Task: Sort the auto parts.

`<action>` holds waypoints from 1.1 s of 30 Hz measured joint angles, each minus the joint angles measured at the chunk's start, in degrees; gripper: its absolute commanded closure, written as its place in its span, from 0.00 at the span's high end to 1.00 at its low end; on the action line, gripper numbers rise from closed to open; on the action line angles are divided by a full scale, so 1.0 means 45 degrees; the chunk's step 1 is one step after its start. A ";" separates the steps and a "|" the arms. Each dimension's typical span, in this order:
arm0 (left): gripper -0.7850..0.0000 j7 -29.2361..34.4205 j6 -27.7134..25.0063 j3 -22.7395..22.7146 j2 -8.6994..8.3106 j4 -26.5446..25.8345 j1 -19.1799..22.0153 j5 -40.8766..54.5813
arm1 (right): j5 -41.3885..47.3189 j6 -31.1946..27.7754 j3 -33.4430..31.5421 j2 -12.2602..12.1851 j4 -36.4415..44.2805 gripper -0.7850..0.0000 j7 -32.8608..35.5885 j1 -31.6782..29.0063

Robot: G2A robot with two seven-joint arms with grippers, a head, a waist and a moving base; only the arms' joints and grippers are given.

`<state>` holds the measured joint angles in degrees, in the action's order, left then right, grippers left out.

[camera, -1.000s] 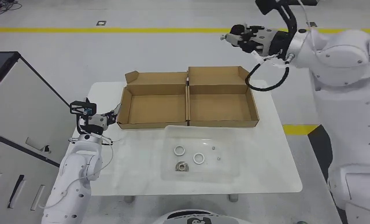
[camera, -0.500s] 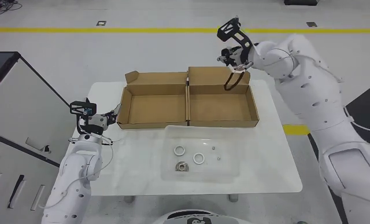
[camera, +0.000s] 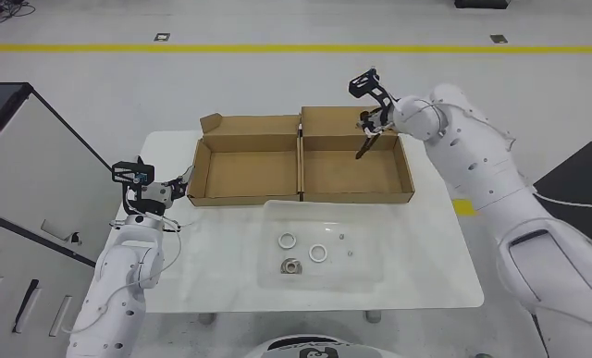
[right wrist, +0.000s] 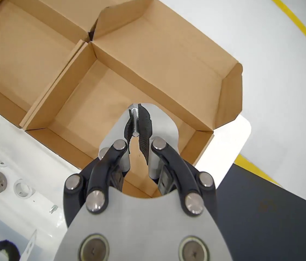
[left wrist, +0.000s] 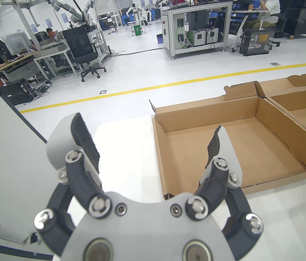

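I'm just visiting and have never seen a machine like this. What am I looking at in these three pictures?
This is a two-armed robot at a table. One picture looks down from above its arms; the other two come from cameras on its wrists, so each shows that arm's own hand close. On the table stand two cardboard boxes, the left box and the right box, and nearer the robot a clear tray holding white rings and a metal hub. The right hand is shut on a threaded bolt above the right box. The left hand is open, beside the left box.
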<state>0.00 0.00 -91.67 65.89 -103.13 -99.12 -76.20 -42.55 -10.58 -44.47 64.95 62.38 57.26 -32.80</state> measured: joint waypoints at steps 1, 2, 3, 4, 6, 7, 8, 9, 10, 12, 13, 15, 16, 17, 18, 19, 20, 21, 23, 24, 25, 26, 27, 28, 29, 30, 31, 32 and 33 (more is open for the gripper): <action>1.00 0.0000 0.0000 0.0000 0.0000 0.0000 0.0000 0.0000 | -0.0028 0.0021 0.0088 0.0043 -0.0169 0.00 0.0027 -0.0008; 1.00 0.0000 0.0000 0.0000 0.0000 0.0000 0.0000 0.0000 | -0.0072 0.0051 0.0179 0.0084 -0.0343 0.00 0.0066 -0.0019; 1.00 0.0000 0.0000 0.0000 0.0000 0.0000 0.0000 0.0000 | -0.0143 0.0088 0.0301 0.0138 -0.0572 0.00 0.0125 -0.0036; 1.00 0.0000 0.0000 0.0000 0.0000 0.0000 0.0000 0.0000 | -0.0150 0.0119 0.0375 0.0180 -0.0745 0.00 0.0146 -0.0056; 1.00 0.0000 0.0000 0.0000 0.0000 0.0000 0.0000 0.0000 | -0.0159 0.0151 0.0527 0.0268 -0.1117 0.00 0.0206 -0.0102; 1.00 0.0000 0.0000 0.0000 0.0000 0.0000 0.0000 0.0000 | -0.0167 0.0151 0.0583 0.0301 -0.1266 0.00 0.0232 -0.0123; 1.00 0.0000 0.0000 0.0000 0.0000 0.0000 0.0000 0.0000 | -0.0167 0.0150 0.0636 0.0333 -0.1413 0.00 0.0277 -0.0145; 1.00 0.0000 0.0000 0.0000 0.0000 0.0000 0.0000 0.0000 | -0.0169 0.0150 0.0700 0.0374 -0.1595 0.00 0.0352 -0.0166; 1.00 0.0000 0.0000 0.0000 0.0000 0.0000 0.0000 0.0000 | -0.0191 0.0152 0.0749 0.0403 -0.1721 0.00 0.0419 -0.0178; 1.00 0.0000 0.0000 0.0000 0.0000 0.0000 0.0000 0.0000 | -0.0288 0.0192 0.0866 0.0465 -0.1990 0.00 0.0606 -0.0199; 1.00 0.0000 0.0000 0.0000 0.0000 0.0000 0.0000 0.0000 | -0.0339 0.0219 0.0908 0.0489 -0.2089 0.00 0.0672 -0.0203; 1.00 0.0000 0.0000 0.0000 0.0000 0.0000 0.0000 0.0000 | -0.0521 0.0285 0.1004 0.0535 -0.2322 0.00 0.0787 -0.0217; 1.00 0.0000 0.0000 0.0000 0.0000 0.0000 0.0000 0.0000 | -0.0614 0.0303 0.1043 0.0552 -0.2411 0.00 0.0809 -0.0224; 1.00 0.0000 0.0000 0.0000 0.0000 0.0000 0.0000 0.0000 | -0.0688 0.0311 0.1077 0.0570 -0.2493 0.00 0.0831 -0.0238; 1.00 0.0000 0.0000 0.0000 0.0000 0.0000 0.0000 0.0000 | -0.0807 0.0317 0.1127 0.0592 -0.2587 0.00 0.0859 -0.0253; 1.00 0.0000 0.0000 0.0000 0.0000 0.0000 0.0000 0.0000 | -0.0921 0.0325 0.1166 0.0605 -0.2647 0.00 0.0877 -0.0263; 1.00 0.0000 0.0000 0.0000 0.0000 0.0000 0.0000 0.0000 | -0.1008 0.0343 0.1193 0.0618 -0.2703 0.00 0.0889 -0.0279; 1.00 0.0000 0.0000 0.0000 0.0000 0.0000 0.0000 0.0000 | -0.1115 0.0375 0.1224 0.0635 -0.2771 0.00 0.0907 -0.0302; 1.00 0.0000 0.0000 0.0000 0.0000 0.0000 0.0000 0.0000 | -0.1231 0.0392 0.1266 0.0662 -0.2872 0.00 0.0941 -0.0347; 1.00 0.0000 0.0000 0.0000 0.0000 0.0000 0.0000 0.0000 | -0.1308 0.0383 0.1307 0.0683 -0.2930 0.00 0.1010 -0.0370; 1.00 0.0000 0.0000 0.0000 0.0000 0.0000 0.0000 0.0000 | -0.1382 0.0381 0.1341 0.0700 -0.2958 0.00 0.1055 -0.0383; 1.00 0.0000 0.0000 0.0000 0.0000 0.0000 0.0000 0.0000 | -0.1426 0.0381 0.1368 0.0719 -0.2986 0.00 0.1096 -0.0402; 1.00 0.0000 0.0000 0.0000 0.0000 0.0000 0.0000 0.0000 | -0.1423 0.0370 0.1382 0.0745 -0.3027 0.00 0.1155 -0.0430; 1.00 0.0000 0.0000 0.0000 0.0000 0.0000 0.0000 0.0000 | -0.1394 0.0361 0.1383 0.0762 -0.3060 0.00 0.1189 -0.0450; 1.00 0.0000 0.0000 0.0000 0.0000 0.0000 0.0000 0.0000 | -0.1383 0.0352 0.1391 0.0780 -0.3095 0.00 0.1227 -0.0472; 1.00 0.0000 0.0000 0.0000 0.0000 0.0000 0.0000 0.0000 | -0.1369 0.0342 0.1399 0.0805 -0.3140 0.00 0.1262 -0.0499; 1.00 0.0000 0.0000 0.0000 0.0000 0.0000 0.0000 0.0000 | -0.1370 0.0336 0.1407 0.0821 -0.3180 0.00 0.1287 -0.0512; 1.00 0.0000 0.0000 0.0000 0.0000 0.0000 0.0000 0.0000 | -0.1395 0.0331 0.1420 0.0838 -0.3219 0.00 0.1313 -0.0519; 1.00 0.0000 0.0000 0.0000 0.0000 0.0000 0.0000 0.0000 | -0.1415 0.0323 0.1432 0.0862 -0.3270 0.00 0.1341 -0.0524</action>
<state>0.00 0.00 -91.67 65.89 -103.13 -99.12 -76.20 -48.92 -9.12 -38.02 68.83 47.66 63.30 -35.15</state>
